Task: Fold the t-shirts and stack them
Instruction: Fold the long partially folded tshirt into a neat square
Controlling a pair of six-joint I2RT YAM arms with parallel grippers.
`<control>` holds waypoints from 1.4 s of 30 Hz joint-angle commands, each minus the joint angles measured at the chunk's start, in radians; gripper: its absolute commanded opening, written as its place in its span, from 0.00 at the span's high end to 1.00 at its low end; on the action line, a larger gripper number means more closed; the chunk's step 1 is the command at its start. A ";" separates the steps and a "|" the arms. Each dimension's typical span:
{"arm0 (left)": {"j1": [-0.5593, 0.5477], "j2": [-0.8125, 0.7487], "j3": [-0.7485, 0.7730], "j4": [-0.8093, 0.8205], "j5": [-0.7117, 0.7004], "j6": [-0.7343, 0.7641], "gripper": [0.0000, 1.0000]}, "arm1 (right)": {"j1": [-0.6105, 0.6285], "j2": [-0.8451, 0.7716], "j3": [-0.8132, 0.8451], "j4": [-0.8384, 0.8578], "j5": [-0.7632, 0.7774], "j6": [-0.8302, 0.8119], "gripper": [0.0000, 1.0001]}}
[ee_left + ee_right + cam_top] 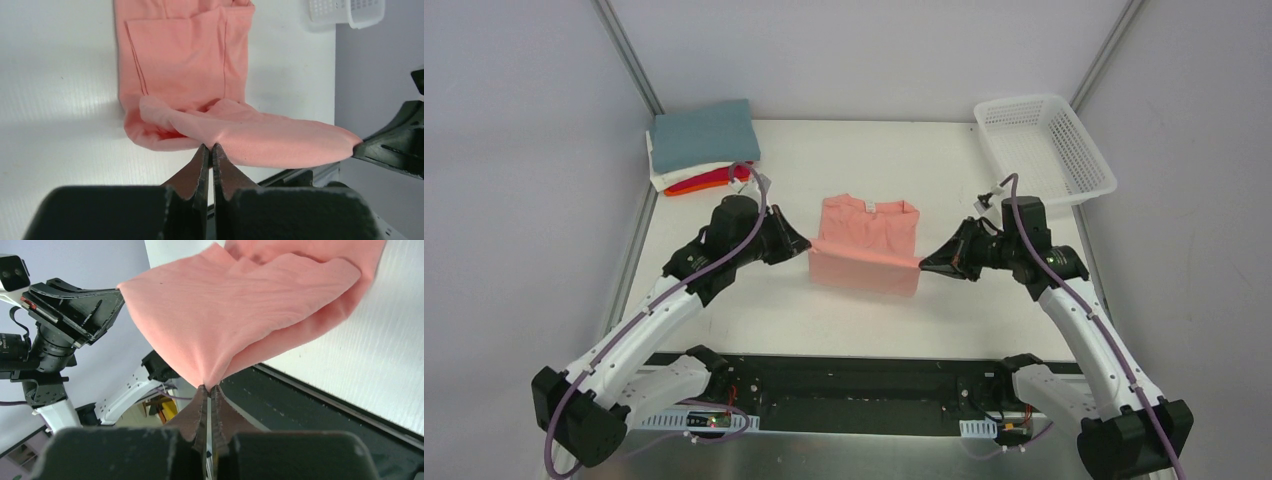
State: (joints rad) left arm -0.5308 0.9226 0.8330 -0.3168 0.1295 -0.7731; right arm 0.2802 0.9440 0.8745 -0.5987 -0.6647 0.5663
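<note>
A salmon-pink t-shirt [867, 244] lies mid-table with its near edge lifted off the surface. My left gripper [807, 246] is shut on the left corner of that raised edge, and the pinched cloth shows at its tips [210, 146]. My right gripper [921, 264] is shut on the right corner, with the shirt [240, 315] bunching into its tips [208, 386]. The raised hem hangs stretched between the two grippers. The far part with the collar rests flat on the table. A stack of folded t-shirts [704, 145], grey-blue on top with white, orange and red below, sits at the back left.
A white plastic lattice basket [1044, 145] stands at the back right corner, partly over the table's right edge. The black base rail [844, 385] runs along the near edge between the arm mounts. Grey walls close in the table on both sides.
</note>
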 commanded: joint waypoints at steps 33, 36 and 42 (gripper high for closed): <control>0.208 0.865 0.597 0.069 0.042 0.158 1.00 | -0.208 0.680 0.212 0.441 -0.015 0.040 1.00; 0.222 0.922 0.625 0.069 0.069 0.154 1.00 | -0.208 0.736 0.232 0.471 -0.011 0.051 1.00; 0.243 1.005 0.665 0.068 0.116 0.149 1.00 | -0.209 0.857 0.283 0.488 -0.009 0.057 1.00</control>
State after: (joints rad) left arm -0.3233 1.8965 1.4376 -0.2596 0.2436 -0.6445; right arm 0.0891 1.7447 1.0943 -0.1486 -0.6792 0.6189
